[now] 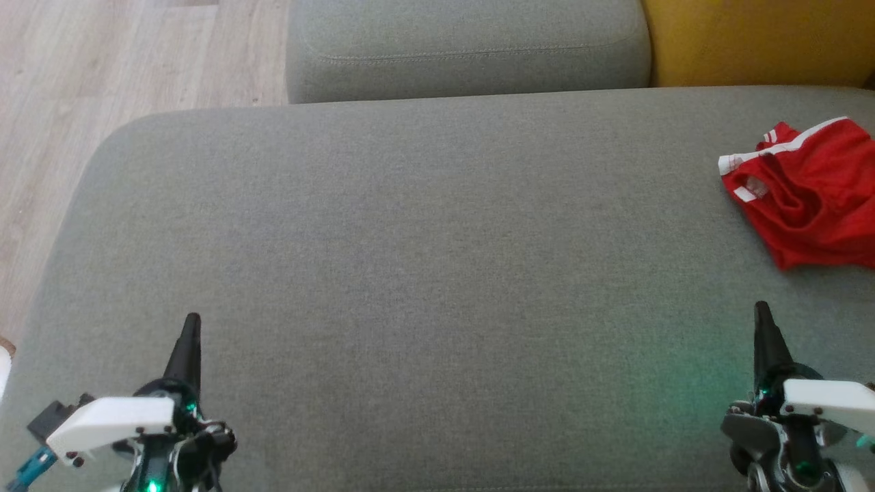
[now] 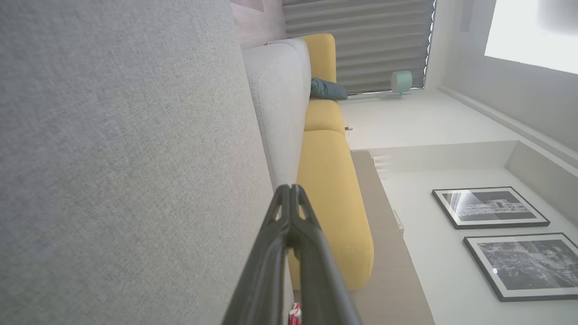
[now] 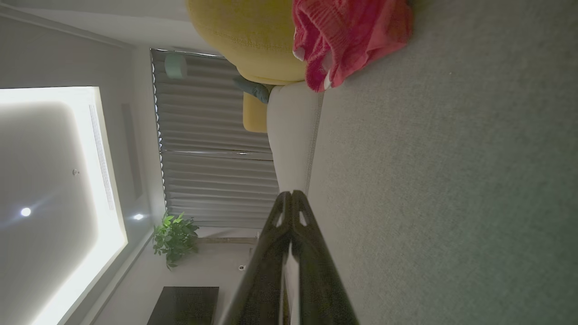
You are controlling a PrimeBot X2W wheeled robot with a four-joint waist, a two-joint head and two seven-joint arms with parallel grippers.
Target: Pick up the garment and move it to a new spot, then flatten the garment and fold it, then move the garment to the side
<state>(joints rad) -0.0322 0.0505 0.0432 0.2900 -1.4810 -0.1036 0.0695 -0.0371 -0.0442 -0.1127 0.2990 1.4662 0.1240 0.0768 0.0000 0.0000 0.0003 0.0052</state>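
Grey sofa cushion (image 1: 410,239): left gripper (image 1: 192,322) lower left, fingers pinched together, empty; right gripper (image 1: 761,313) lower right, same. Red garment (image 1: 813,198) bunched at far right, apart from both, cut by frame edge. Fits awaiting pickup or already set aside, so step and next move unsettled. White-trimmed opening points left; long axis unclear.

The sofa seat (image 1: 410,239) is covered with grey woven cloth, matt and a little rough. The garment (image 1: 813,198) near its right edge is thin red cloth with white trim, soft and creased. The floor (image 1: 102,68) looks like pale wood, smooth. The left pincer (image 1: 193,320) and the right pincer (image 1: 761,307) are dark and matt, with smooth white plastic shells behind.
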